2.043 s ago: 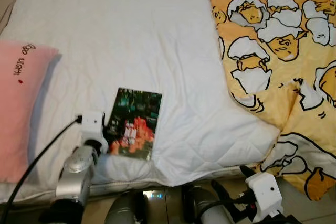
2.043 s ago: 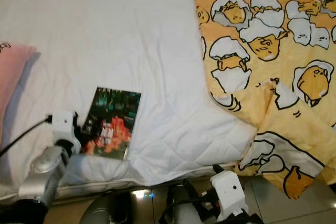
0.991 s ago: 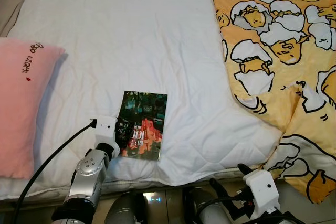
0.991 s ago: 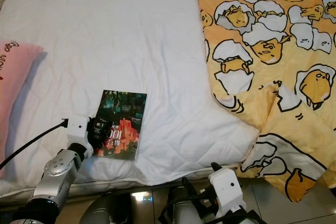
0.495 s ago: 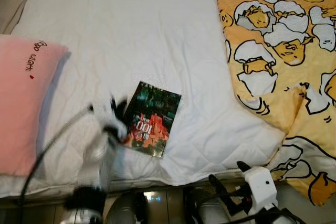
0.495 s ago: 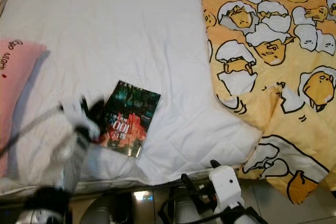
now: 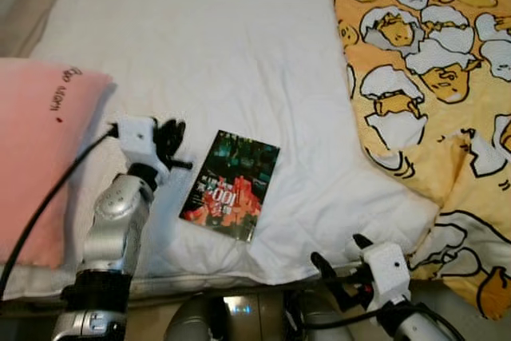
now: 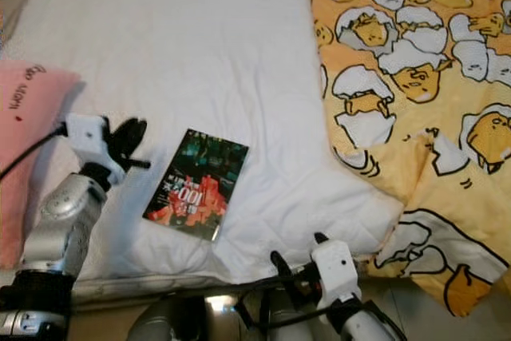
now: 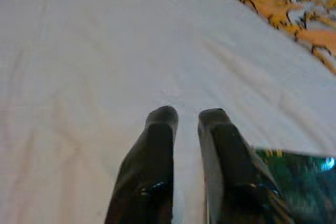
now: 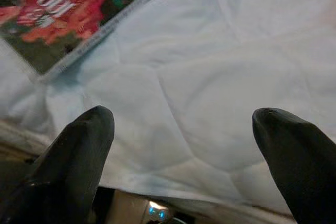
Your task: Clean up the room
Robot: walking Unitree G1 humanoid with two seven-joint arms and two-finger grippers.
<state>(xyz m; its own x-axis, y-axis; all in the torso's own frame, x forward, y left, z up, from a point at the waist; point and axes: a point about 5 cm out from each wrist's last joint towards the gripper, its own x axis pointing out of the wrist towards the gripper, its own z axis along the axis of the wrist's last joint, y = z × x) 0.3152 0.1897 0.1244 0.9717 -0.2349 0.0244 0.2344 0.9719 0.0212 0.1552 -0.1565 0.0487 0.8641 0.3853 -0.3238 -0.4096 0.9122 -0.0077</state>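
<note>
1. The left pincer (image 7: pixel 170 140), fingers nearly together and empty, now stands off the book (image 7: pixel 231 185), which it touched a second ago; the grasp has likely failed or been released.
2. The book lies flat on the bed (image 7: pixel 215 53), turned slightly since, between the pink pillow (image 7: pixel 40 149) and the yellow blanket (image 7: pixel 431 77).
3. Its cover is dark with red print.
4. The right pincer (image 10: pixel 184 129) hangs spread below the book.

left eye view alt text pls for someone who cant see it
A dark-covered book lies on a white bed, the left gripper beside it, fingers nearly closed. A pink pillow lies left, a yellow cartoon blanket right.
</note>
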